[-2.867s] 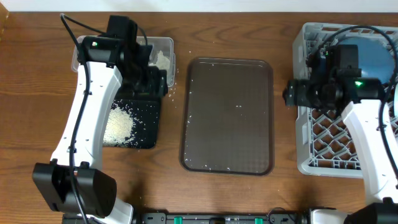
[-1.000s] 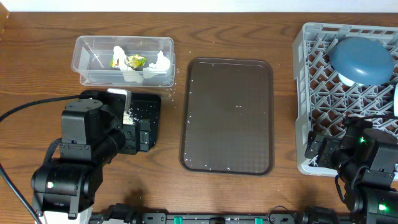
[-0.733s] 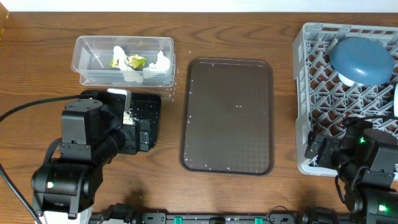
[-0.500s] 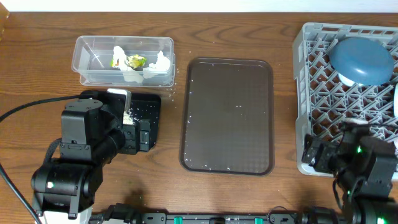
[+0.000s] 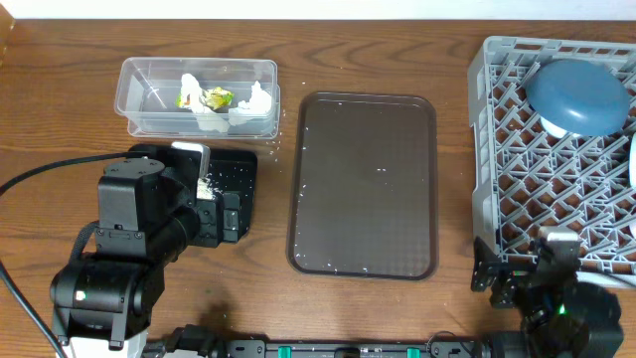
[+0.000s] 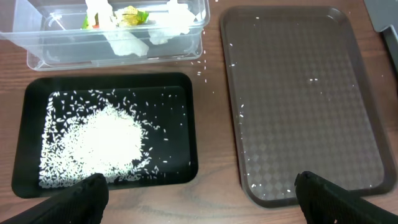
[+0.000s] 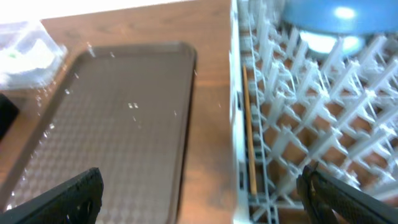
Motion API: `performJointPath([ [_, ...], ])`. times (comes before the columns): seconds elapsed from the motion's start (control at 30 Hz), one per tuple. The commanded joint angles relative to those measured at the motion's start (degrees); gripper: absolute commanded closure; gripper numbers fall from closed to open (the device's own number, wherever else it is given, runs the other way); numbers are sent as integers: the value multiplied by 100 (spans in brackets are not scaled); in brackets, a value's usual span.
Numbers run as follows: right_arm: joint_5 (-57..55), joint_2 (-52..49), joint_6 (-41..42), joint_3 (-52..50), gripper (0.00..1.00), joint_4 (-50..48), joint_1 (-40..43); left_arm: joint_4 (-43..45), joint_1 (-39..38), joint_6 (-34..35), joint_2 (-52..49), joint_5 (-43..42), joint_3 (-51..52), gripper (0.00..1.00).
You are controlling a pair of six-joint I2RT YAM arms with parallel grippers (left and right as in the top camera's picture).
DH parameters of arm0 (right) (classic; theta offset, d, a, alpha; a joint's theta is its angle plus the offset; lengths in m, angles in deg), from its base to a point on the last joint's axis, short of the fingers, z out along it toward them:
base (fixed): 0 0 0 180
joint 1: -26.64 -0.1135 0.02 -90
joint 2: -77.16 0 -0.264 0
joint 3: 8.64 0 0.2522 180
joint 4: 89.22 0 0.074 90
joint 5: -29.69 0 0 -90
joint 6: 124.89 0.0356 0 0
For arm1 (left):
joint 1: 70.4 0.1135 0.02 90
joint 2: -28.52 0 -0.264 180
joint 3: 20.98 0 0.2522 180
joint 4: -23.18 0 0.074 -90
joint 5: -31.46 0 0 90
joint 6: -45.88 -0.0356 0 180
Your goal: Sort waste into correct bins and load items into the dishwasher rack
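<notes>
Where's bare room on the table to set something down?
The brown tray, bare but for stray grains; the table strip between it and the rack. Crowded: clear tub of tissues, black tray of rice, blue dish at the rack's far end.

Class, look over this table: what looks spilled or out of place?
White rice grains lie loose on the wooden table beside the clear rectangular plastic tub and the shallow black rectangular tray; more speckle the dark brown serving tray, outside both bins.
</notes>
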Motion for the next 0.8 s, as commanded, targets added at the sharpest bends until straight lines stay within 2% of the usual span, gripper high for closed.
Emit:
performJointPath([
  [0.0, -76, 599, -24, -599, 1, -468, -105, 9, 20, -52, -4, 35, 35, 2],
  [0.17, -76, 1279, -24, -1670, 1, -1768, -258, 9, 20, -55, -4, 35, 35, 2],
  [0.53, -85, 1261, -142, -3718, 1, -5574, -385, 9, 20, -52, -4, 35, 35, 2],
  [0.6, -125, 1261, -223, -3687, 1, -5532, -387, 9, 20, -55, -4, 35, 35, 2],
  [0.77, -122, 1261, -1010, -3689, 1, -5600, -378, 9, 20, -55, -4, 33, 35, 2],
])
